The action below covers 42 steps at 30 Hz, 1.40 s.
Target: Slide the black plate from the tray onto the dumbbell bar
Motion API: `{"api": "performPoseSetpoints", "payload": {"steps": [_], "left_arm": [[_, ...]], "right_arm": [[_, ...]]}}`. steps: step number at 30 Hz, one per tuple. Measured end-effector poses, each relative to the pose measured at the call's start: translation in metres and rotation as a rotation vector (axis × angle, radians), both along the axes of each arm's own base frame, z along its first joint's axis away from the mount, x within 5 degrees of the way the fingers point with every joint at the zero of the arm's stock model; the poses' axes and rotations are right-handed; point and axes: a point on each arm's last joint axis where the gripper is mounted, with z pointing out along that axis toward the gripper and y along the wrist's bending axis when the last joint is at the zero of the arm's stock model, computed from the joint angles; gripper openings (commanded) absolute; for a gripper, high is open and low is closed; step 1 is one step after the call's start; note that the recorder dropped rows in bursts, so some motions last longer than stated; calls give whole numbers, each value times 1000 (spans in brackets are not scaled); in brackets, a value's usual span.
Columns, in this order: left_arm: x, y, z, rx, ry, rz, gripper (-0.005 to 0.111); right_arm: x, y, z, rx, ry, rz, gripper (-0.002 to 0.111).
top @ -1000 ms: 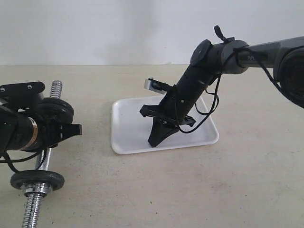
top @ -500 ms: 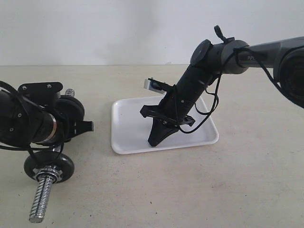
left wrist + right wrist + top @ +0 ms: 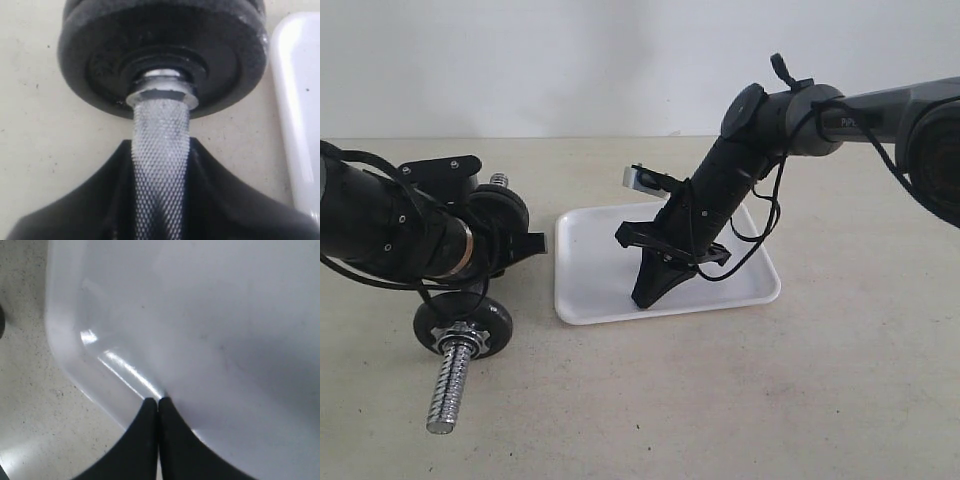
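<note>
The left gripper (image 3: pixel 161 165) was shown clamped on the knurled middle of the dumbbell bar (image 3: pixel 448 385), with the black plate (image 3: pixel 165 50) seated on the bar just beyond its fingers, beside the white tray (image 3: pixel 590 290), while the right gripper (image 3: pixel 158 405) was pressed shut, tips down in the tray by its front edge.

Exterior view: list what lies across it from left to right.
First the dumbbell bar carrying black plates, clamped in the left gripper → then the tray, with the shut right gripper pointing down into it.
</note>
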Motion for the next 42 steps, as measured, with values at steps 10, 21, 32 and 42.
{"api": "performPoseSetpoints", "payload": {"steps": [10,21,32,42], "left_arm": [[1,-1,1,-14,1,8,4],[1,-3,1,-17,3,-16,33],[-1,-8,-8,-64,48,-44,84],[-2,-9,-9,-73,52,-41,84]], "right_arm": [[0,0,0,1,-2,2,0],[0,0,0,2,-4,5,0],[0,0,0,2,-4,5,0],[0,0,0,2,-4,5,0]]}}
